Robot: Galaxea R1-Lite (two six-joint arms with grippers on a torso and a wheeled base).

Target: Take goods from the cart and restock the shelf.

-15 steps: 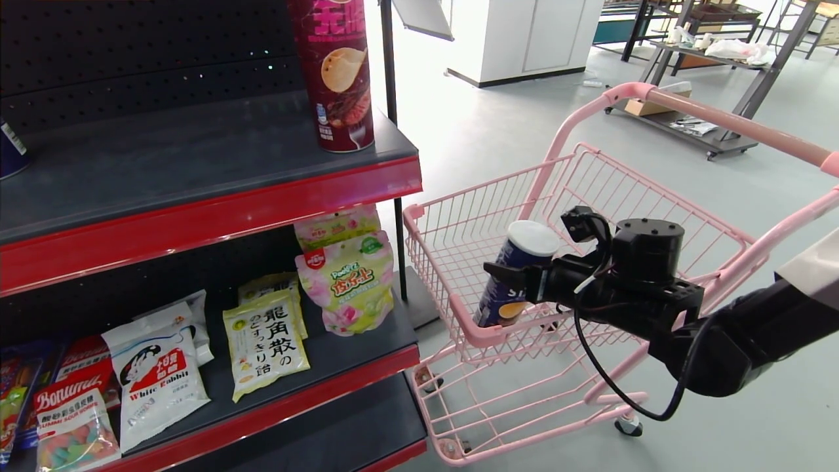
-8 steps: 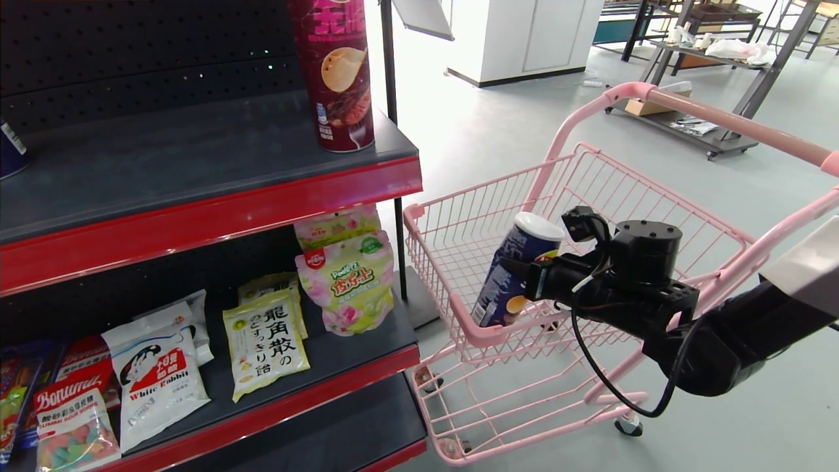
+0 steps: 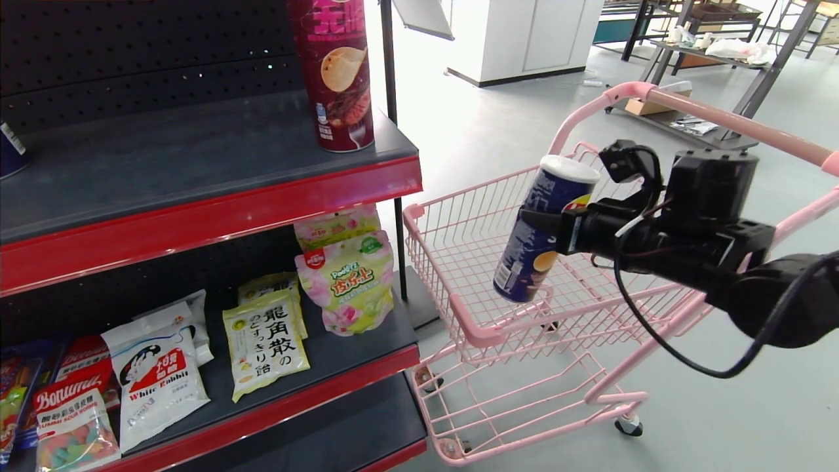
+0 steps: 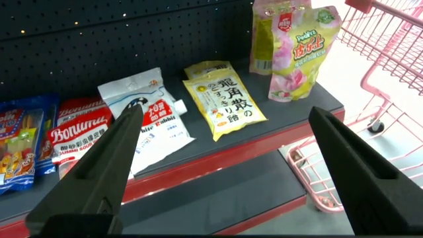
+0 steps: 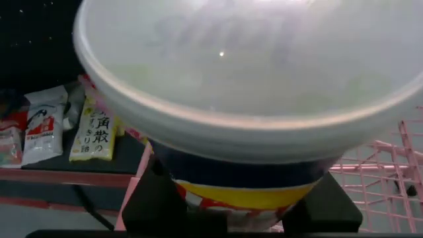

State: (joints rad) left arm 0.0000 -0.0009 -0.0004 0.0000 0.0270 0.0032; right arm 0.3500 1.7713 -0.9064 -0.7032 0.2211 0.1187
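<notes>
Transfer step. Right gripper (image 3: 549, 229) fingers clamp blue can (image 3: 524, 265) at centre-right, clear of cart (image 3: 459, 314). Left gripper (image 4: 221, 165) fingers spread, empty. Next, probably: carry can to upper-left shelf (image 3: 196, 151).

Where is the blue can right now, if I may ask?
Head view: the blue can sits tilted in the right gripper, above the cart, right of the shelf.

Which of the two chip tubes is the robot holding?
The dark blue tube with the white lid: the right gripper clamps it, tilted, above the pink cart. The maroon tube stands upright on the upper shelf, untouched.
</notes>
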